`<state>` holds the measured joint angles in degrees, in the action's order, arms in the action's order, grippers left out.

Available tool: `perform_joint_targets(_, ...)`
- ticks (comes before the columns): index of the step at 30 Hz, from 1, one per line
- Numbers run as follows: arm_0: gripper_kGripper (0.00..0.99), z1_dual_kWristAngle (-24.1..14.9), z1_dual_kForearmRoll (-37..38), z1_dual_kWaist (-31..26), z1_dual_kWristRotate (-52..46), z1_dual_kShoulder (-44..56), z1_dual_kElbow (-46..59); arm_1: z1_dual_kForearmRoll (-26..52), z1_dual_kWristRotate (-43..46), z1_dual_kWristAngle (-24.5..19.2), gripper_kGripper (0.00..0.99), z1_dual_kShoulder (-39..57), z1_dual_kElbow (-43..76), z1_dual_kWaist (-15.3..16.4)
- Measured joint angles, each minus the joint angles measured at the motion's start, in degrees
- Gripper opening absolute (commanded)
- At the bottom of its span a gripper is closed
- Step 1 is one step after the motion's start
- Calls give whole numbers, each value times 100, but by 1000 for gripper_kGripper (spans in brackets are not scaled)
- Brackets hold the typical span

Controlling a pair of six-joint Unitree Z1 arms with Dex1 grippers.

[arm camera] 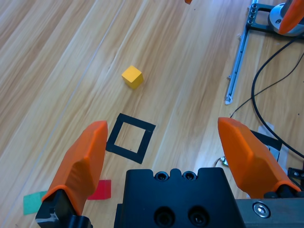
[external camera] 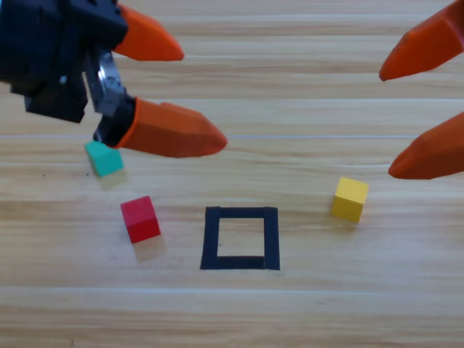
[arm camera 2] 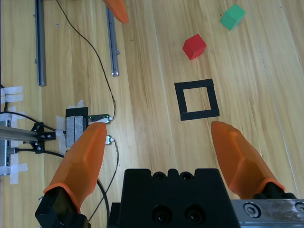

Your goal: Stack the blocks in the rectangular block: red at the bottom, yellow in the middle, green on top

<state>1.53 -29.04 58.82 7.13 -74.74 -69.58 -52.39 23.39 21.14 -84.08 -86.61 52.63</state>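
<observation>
Nothing is stacked yet: the black tape rectangular block (external camera: 241, 238) on the table (external camera: 304, 312) has no cube inside, so all three placements are left. The red (external camera: 140, 219) cube sits near it at nine o'clock, the green (external camera: 104, 158) one farther out toward ten o'clock, and the yellow (external camera: 350, 199) one near it at two o'clock. All are small, matte, equal cubes lying apart. The left end effector (external camera: 174, 87) hangs above the green cube, spread wide and empty; the right end effector (external camera: 428, 101) waits at two o'clock, also wide open and empty.
</observation>
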Motion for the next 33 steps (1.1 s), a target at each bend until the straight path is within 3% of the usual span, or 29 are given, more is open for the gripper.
perform_joint_targets(8, 990, 0, 0, 0, 0, 0, 68, 0, 0, -121, 973, 0, 0, 0)
perform_joint_targets(13, 990, -1, 0, 0, 0, 0, 68, -1, -118, -1048, 974, 0, 8, 7)
perform_joint_targets(17, 990, -1, 0, 0, 0, 0, 68, -3, -467, -1533, 976, -19, 11, -32)
perform_joint_targets(20, 990, -2, 0, 0, -14, 0, 68, -3, -576, -1965, 983, -217, 1, -203)
perform_joint_targets(25, 990, -78, 0, 0, -138, 0, 68, -9, -655, -2282, 982, -1231, -67, -630)
perform_joint_targets(30, 974, -622, 0, 1, -733, -7, 54, -11, -200, -2338, 982, -2217, -140, -947)
perform_joint_targets(33, 974, -1307, 0, 1, -1594, -36, 30, -11, -114, -2466, 982, -2460, -160, -1031)
